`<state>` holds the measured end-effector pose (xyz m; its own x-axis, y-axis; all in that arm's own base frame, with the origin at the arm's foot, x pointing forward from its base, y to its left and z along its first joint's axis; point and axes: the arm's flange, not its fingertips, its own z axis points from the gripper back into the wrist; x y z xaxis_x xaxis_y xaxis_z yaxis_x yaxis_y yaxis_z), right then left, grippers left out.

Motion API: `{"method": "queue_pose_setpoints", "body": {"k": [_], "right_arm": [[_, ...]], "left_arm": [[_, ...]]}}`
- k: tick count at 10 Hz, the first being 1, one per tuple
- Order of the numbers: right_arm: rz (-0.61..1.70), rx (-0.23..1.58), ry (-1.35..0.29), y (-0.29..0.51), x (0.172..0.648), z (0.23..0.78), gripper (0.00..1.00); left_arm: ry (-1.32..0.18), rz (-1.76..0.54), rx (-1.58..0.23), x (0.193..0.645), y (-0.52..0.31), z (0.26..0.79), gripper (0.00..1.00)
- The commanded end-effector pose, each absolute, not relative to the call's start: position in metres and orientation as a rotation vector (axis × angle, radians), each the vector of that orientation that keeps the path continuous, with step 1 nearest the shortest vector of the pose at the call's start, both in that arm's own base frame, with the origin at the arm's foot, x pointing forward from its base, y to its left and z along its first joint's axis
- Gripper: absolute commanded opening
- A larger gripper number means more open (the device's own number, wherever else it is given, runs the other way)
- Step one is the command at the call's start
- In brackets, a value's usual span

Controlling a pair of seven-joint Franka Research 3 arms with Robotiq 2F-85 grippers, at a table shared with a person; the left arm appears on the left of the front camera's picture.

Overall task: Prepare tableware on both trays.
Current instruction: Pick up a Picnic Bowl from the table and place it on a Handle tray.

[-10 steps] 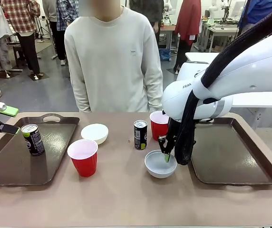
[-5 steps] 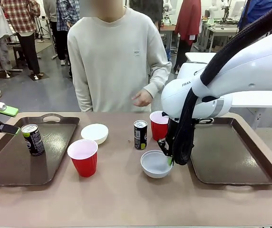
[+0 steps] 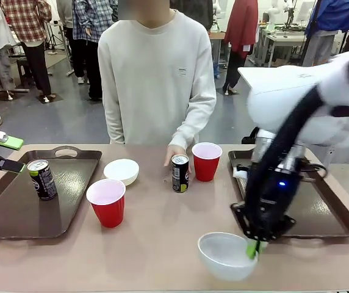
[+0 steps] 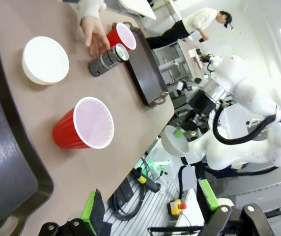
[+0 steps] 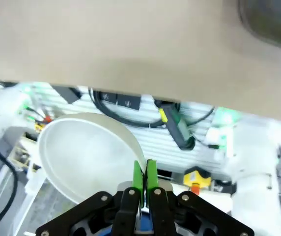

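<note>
Two trays (image 3: 16,207), two red cups (image 3: 107,204), two bowls (image 3: 121,171), two cans (image 3: 42,179).

Right arm (image 3: 284,91) is a chunky rounded white shell with a fat black hose (image 3: 271,160) down it and a little blue light (image 3: 278,183) near the wrist. Right gripper (image 3: 254,249) and left gripper (image 4: 148,209) are black with bright green pads. The person's got a cream long-sleeve sweatshirt (image 3: 156,79) with a tiny chest logo.
</note>
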<state>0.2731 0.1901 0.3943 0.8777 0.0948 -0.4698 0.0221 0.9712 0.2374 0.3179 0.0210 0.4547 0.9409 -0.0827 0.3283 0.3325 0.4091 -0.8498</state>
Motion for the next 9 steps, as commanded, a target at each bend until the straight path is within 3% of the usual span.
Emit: {"method": "queue_pose_setpoints", "body": {"k": [1, 2, 3, 8, 9], "right_arm": [[-0.021, 0.313, 0.469, 0.169, 0.278, 0.382, 0.0], [-0.013, 0.383, 0.48, 0.171, 0.283, 0.37, 0.0], [0.013, 0.265, 0.485, 0.177, 0.265, 0.397, 0.0], [0.013, 0.265, 0.485, 0.177, 0.265, 0.397, 0.0], [0.016, 0.277, 0.479, 0.178, 0.267, 0.394, 0.04]], "left_arm": [[-0.257, -0.272, -1.13, 0.318, 0.02, 0.455, 1.0], [-0.257, -0.272, -1.13, 0.318, 0.02, 0.455, 1.0], [-0.257, -0.272, -1.13, 0.318, 0.02, 0.455, 1.0], [-0.257, -0.272, -1.13, 0.318, 0.02, 0.455, 1.0], [-0.257, -0.272, -1.13, 0.318, 0.02, 0.455, 1.0]]}}
